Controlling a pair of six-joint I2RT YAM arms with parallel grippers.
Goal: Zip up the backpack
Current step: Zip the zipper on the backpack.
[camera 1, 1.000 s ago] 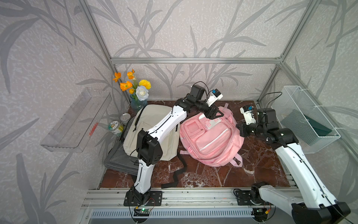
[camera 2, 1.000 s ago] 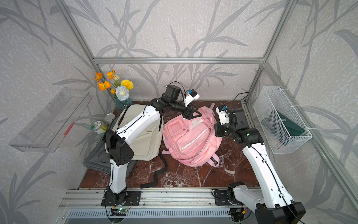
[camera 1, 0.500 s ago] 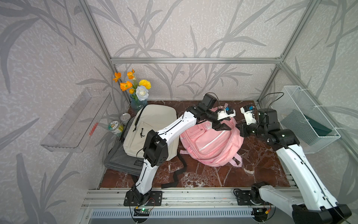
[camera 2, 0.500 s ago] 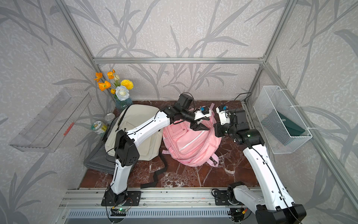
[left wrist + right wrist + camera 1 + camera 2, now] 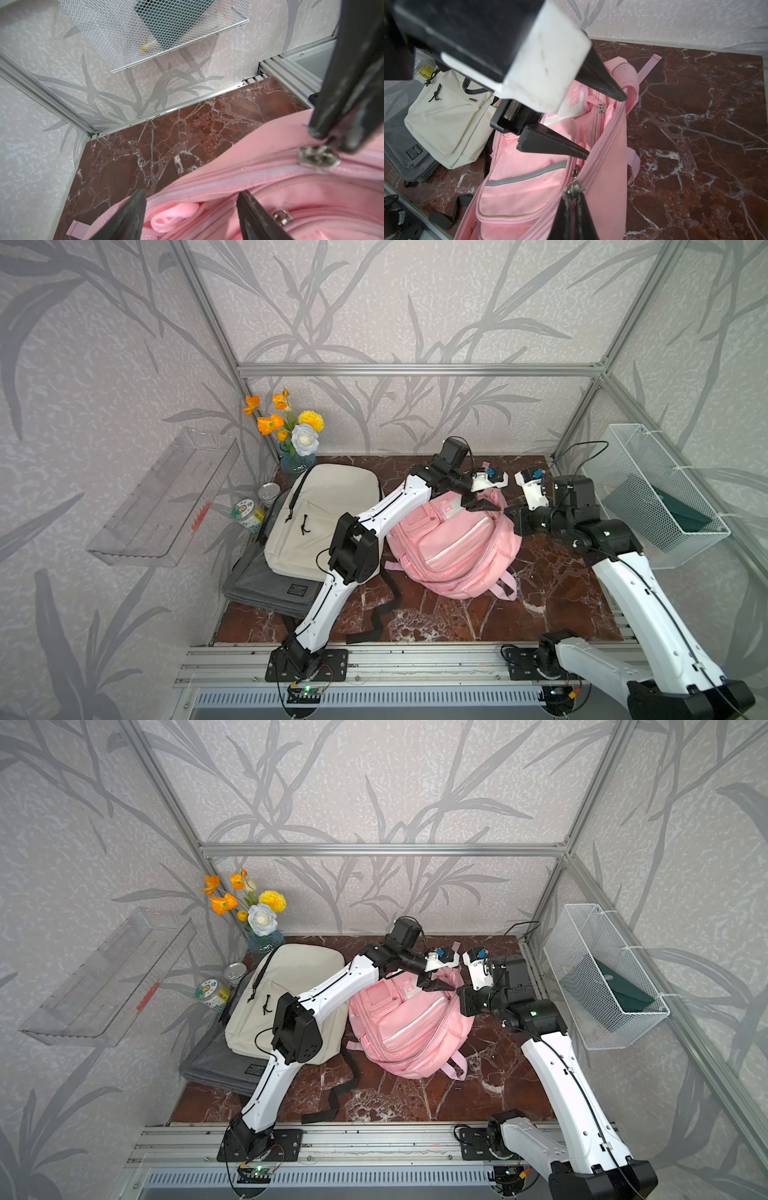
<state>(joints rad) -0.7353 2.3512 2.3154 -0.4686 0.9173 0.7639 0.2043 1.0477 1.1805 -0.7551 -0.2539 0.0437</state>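
The right gripper's (image 5: 574,194) two black fingers (image 5: 571,220) were pressed tight together on the metal zipper pull (image 5: 318,159) of the pink backpack (image 5: 453,547), pinching it at the side of the bag's main opening. Just beside it, the left gripper (image 5: 191,192) stood with its fingers (image 5: 128,218) spread apart and nothing clamped between them. The tips sat at the gaping upper edge of the same bag, and I could not tell whether they touched the cloth. The main compartment lay unzipped along that edge, with something pale pink showing inside. In both top views the bag lay front up on the red-brown marble table (image 5: 552,585), toward the back and a little right of the middle. The left arm reached across to it and the right arm came in from the right side, so the two grippers met at the bag's top. To its left a cream backpack (image 5: 328,518) lay partly on a grey bag (image 5: 266,585). A vase of flowers (image 5: 293,439) stood in the far left corner, and a wire basket (image 5: 660,489) hung on the right wall.
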